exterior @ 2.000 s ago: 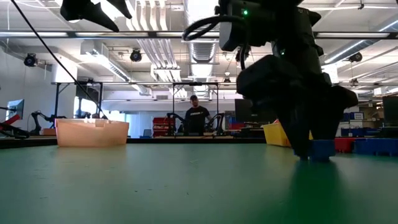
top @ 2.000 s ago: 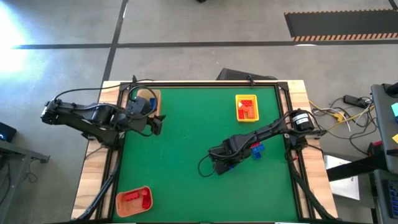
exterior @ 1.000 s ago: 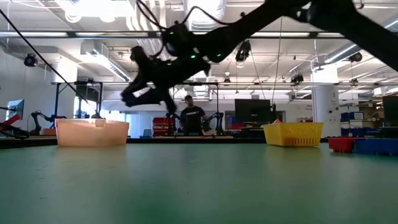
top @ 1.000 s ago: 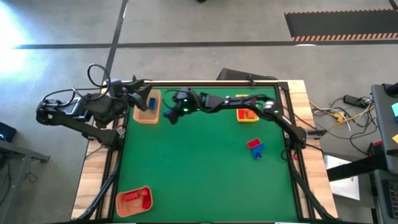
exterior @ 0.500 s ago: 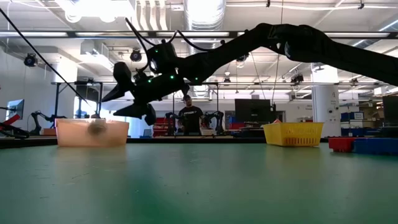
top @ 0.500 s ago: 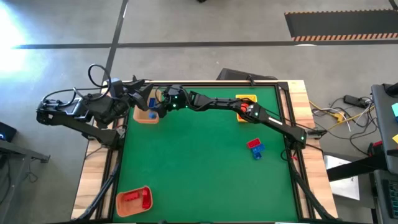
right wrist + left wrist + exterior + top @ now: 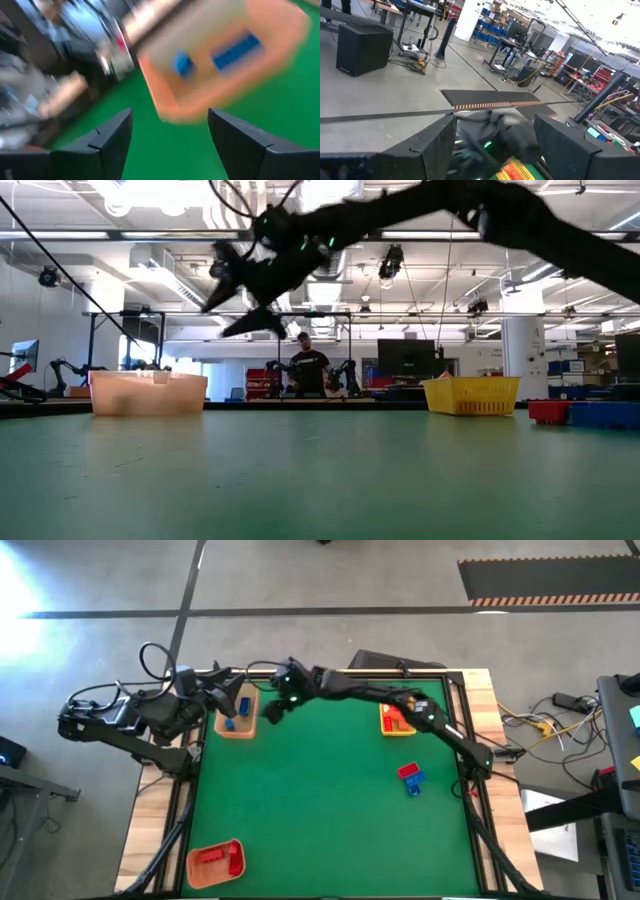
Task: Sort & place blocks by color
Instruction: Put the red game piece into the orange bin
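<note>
The tan tray stands at the table's far left and holds two blue blocks, also seen in the right wrist view as blue blocks. My right gripper hangs open and empty in the air just right of that tray, its arm stretched across the table. My left gripper waits open at the tray's left edge, touching nothing. A red block and a blue block lie on the green mat at the right. The yellow tray holds red and orange blocks.
An orange tray with red blocks sits at the near left corner. The right arm's forearm crosses above the yellow tray. In the low view the tan tray and the yellow tray stand at the far edge; a person stands in the room behind.
My right gripper swung left over the tan tray, then drew back toward the right and rose. A second blue block now lies in the tan tray, where one lay before.
</note>
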Available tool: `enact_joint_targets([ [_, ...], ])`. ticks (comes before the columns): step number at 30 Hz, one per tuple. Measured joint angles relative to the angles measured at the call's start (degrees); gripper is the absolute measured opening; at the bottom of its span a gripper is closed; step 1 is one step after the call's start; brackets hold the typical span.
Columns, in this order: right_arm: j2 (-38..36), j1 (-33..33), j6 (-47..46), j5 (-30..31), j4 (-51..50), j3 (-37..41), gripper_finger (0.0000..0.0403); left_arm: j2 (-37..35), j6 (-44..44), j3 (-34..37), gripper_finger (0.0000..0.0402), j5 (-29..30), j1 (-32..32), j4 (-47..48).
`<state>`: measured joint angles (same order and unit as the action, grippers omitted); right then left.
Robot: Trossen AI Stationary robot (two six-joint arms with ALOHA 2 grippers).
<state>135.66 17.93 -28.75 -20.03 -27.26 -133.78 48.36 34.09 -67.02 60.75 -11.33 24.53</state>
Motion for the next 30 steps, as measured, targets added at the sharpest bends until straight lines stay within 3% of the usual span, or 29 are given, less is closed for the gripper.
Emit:
enact_joint_targets([
  [6, -11.3, -1.5, 5.4, 2.8, -41.0, 0.8, 0.0250, -0.1, -1.8, 0.0, 0.0248, 0.0, 0.0, 0.0],
  [10, -18.6, -4.9, 6.3, 6.6, -52.8, 7.3, 0.0269, 0.2, -3.4, 0.0, 0.0248, 0.0, 0.0, 0.0],
  [16, -33.0, -10.5, 11.8, 6.3, -54.9, 27.5, 0.0295, 0.3, -5.6, 0.0, 0.0248, 0.0, 0.0, 0.0],
  [19, -39.8, -12.0, 12.7, 6.5, -53.3, 40.1, 0.0294, 0.5, -6.0, 0.0, 0.0248, 0.0, 0.0, 0.0],
  [23, -47.7, -13.7, 20.6, 7.1, -48.8, 56.5, 0.0280, 0.8, -7.4, 0.0, 0.0248, 0.0, 0.0, 0.0],
  [30, -51.4, -13.7, 24.7, 10.5, -38.6, 74.1, 0.0251, 1.3, -7.9, 0.0, 0.0248, 0.0, 0.0, 0.0],
])
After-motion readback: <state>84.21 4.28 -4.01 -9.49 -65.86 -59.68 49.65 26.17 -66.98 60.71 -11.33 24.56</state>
